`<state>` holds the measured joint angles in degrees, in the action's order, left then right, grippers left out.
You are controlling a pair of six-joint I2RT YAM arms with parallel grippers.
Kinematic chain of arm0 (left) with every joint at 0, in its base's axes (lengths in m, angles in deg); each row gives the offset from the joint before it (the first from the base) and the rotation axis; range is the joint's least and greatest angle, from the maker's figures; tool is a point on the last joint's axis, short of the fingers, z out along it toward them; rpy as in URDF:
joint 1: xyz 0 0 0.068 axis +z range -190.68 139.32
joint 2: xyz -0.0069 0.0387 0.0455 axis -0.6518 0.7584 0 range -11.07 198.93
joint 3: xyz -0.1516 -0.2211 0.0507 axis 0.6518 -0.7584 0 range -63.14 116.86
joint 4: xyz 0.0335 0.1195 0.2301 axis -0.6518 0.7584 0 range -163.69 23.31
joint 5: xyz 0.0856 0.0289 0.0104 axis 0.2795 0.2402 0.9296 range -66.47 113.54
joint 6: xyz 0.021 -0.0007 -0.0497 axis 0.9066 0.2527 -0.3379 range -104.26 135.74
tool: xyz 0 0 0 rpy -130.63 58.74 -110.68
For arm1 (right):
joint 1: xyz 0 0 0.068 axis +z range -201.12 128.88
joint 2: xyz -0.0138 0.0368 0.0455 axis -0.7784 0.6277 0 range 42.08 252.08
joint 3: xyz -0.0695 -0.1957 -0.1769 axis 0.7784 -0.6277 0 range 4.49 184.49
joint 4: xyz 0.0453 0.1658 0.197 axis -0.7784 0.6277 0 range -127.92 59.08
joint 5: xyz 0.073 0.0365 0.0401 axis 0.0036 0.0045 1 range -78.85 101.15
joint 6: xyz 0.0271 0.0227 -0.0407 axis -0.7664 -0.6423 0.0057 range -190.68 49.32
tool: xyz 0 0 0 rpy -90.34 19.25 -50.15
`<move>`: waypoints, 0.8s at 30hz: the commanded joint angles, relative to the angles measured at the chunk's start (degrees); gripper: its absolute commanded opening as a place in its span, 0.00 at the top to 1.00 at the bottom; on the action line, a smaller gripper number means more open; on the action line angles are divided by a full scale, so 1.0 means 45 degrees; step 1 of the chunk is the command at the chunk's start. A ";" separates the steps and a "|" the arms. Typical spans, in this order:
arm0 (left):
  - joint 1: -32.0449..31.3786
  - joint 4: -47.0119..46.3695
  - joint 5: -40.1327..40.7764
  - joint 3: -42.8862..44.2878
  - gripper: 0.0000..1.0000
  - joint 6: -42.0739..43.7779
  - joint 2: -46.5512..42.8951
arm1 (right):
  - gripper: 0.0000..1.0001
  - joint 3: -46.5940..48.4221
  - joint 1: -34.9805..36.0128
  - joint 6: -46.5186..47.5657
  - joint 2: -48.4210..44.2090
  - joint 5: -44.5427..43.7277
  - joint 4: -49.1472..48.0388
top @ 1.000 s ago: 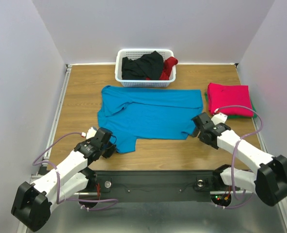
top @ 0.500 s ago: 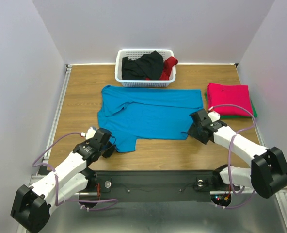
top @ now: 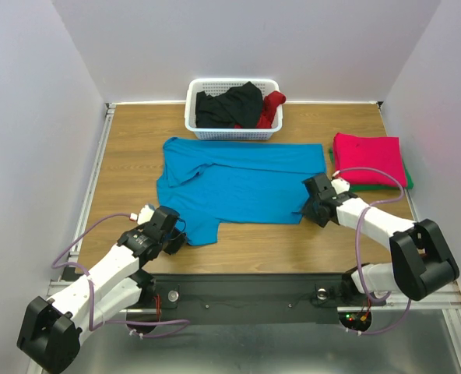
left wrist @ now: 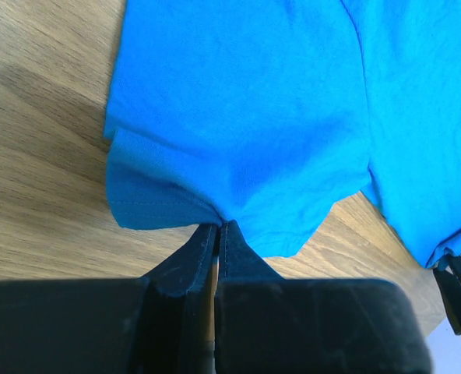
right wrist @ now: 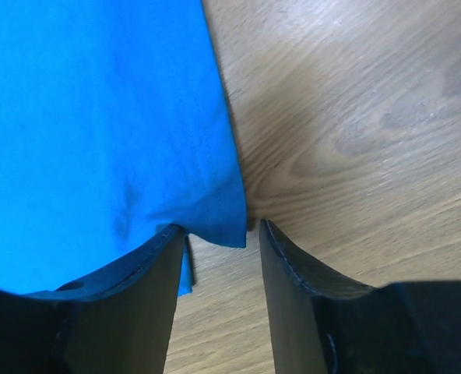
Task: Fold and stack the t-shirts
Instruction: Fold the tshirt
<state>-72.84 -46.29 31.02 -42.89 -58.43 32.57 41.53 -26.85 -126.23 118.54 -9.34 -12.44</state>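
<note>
The turquoise-blue t-shirt [top: 238,183] lies spread flat on the wooden table. My left gripper [top: 182,236] is shut on its near left corner; in the left wrist view the fingertips [left wrist: 219,227] pinch the cloth [left wrist: 246,117]. My right gripper [top: 310,204] is at the near right corner. In the right wrist view its jaws [right wrist: 219,230] stand apart, with the hem corner [right wrist: 215,210] between them and the left finger under the cloth. A magenta-red t-shirt [top: 368,159] lies folded on a green one [top: 408,181] at the right. Black [top: 229,105] and dark red [top: 272,109] t-shirts fill the basket.
The white lattice basket [top: 230,133] stands at the back centre, just behind the turquoise shirt. Bare wood [top: 129,156] shows to the left of the shirt and along the near edge. Grey walls close in on both sides.
My right gripper has slid left onto the shirt's near right corner and its jaws have narrowed around the hem. The left gripper and the shirt have not moved.
</note>
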 commanded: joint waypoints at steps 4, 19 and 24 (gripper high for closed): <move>-0.0040 0.0045 0.0192 -0.0164 1.00 0.0018 -0.0166 | 0.52 -0.0652 -0.0452 0.0741 -0.0294 -0.0193 -0.1012; -0.0040 0.0123 0.0348 -0.0047 1.00 0.0134 -0.0264 | 0.99 -0.1727 -0.0804 0.1817 -0.2753 0.0061 -0.0741; -0.0040 0.0162 0.0290 0.0031 1.00 0.0408 -0.0595 | 1.00 -0.1648 -0.0804 0.1408 -0.3768 -0.0016 0.0879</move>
<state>-72.84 -46.23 31.13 -42.89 -58.08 31.36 33.55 -30.10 -119.08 104.66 -8.29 -13.89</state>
